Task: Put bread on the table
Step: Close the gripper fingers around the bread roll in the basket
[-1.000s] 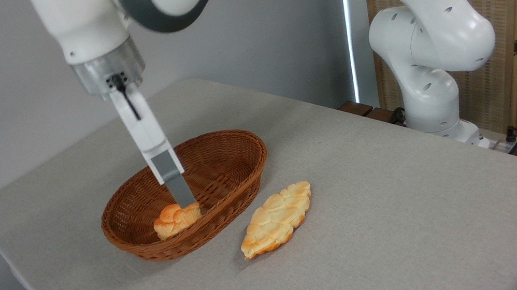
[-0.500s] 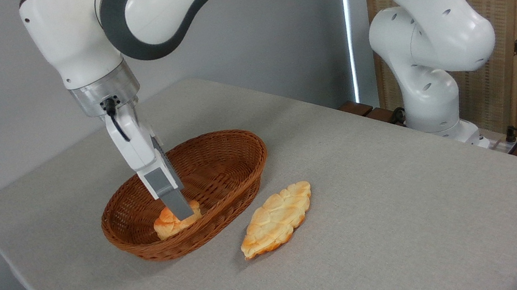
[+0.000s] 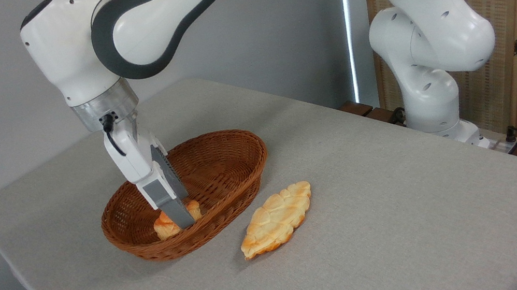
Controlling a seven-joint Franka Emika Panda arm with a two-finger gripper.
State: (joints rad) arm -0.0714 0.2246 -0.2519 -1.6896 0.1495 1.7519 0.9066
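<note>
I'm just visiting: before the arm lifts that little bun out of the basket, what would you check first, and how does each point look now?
1. End effector down at the bun in the basket: ok.
2. Fingers closed firmly on the bun: cannot tell; one finger hides the far side.
3. Bun free of the basket wall: cannot tell.
4. Bare table to set it on: ok.
5. Leaf-shaped pastry lies beside the basket, apart from it; keep the path off it: ok.

Grey table (image 3: 383, 229); basket (image 3: 234, 157); pastry (image 3: 276, 218)
</note>
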